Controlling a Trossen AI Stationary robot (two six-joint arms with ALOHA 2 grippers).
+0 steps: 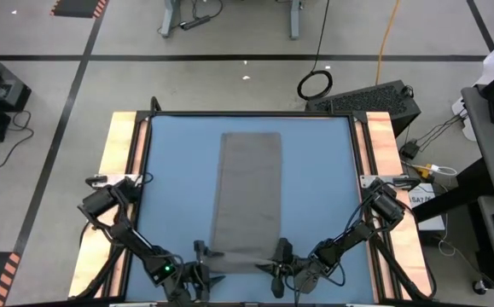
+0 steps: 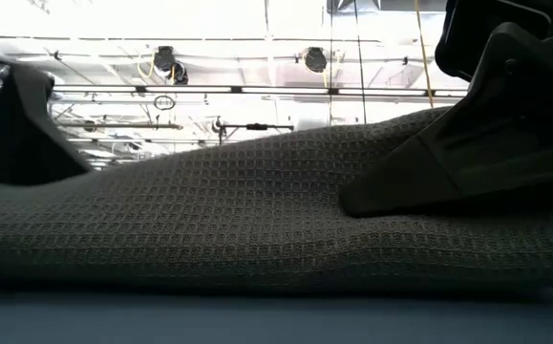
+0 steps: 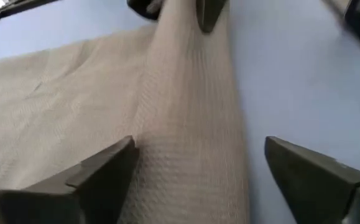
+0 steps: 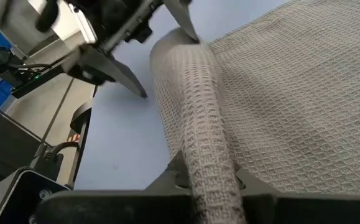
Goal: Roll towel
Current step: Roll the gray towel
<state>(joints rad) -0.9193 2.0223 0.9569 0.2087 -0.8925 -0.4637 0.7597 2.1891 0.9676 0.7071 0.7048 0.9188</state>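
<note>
The grey towel [image 1: 248, 188] lies lengthwise on the blue tabletop [image 1: 323, 196], flat from the far end. Its near end is wound into a low roll [image 1: 240, 258] that lies across the table. My left gripper [image 1: 200, 261] is open at the roll's left end, one finger on the flat towel side [image 3: 105, 177] and one over bare table [image 3: 310, 180]. My right gripper [image 1: 279, 260] is shut on the roll's right end [image 4: 207, 155]. No white tag shows. My left gripper straddles the roll's left end [image 3: 192, 162] with open fingers. The finger on the flat towel side [image 4: 181, 25] stands against the roll; whether it presses on it I cannot tell. My right gripper pinches the roll's right end [image 4: 212, 163] between its two fingers [image 4: 175, 175], which come level from the table's right and lie along the roll. The roll rests on the table, still joined to the flat towel.
Wooden side strips [image 1: 120, 170] border the blue top on the left and the right [image 1: 383, 145]. Bare blue table lies on both sides of the towel. Cables and equipment stand on the floor beyond the table.
</note>
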